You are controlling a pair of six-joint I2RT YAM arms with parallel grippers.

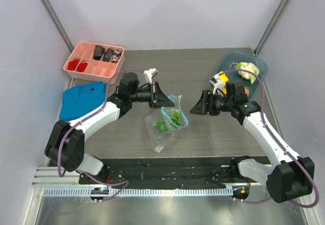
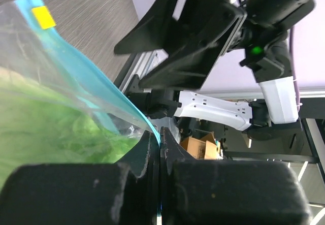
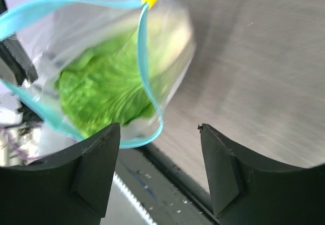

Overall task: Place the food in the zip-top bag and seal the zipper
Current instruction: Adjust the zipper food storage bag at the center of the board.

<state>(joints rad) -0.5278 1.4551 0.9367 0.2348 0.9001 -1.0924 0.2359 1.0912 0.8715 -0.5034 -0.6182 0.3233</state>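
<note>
Tray point(image 1: 101, 71) of dark and red pieces sits at far left, with a blue cloth point(image 1: 83, 98) just in front of it. Next the left gripper point(image 1: 167, 101), fingers pressed together, pinches the zipper point(image 2: 96, 80) partway along one side of the mouth and holds that edge up. The bag point(image 1: 163, 133) stands open mid-table between the two grippers, its bottom resting on the table point(image 1: 213, 133), and a green cabbage point(image 1: 170, 119) lies inside. Just right of the mouth is the right gripper point(image 1: 194, 108), fingers spread with nothing between them. At far right a teal bowl point(image 1: 260, 62) holds a pale leafy piece point(image 1: 247, 68), a yellow fruit point(image 1: 222, 76) and a red fruit point(image 1: 247, 89) partly hidden by the right arm.
</note>
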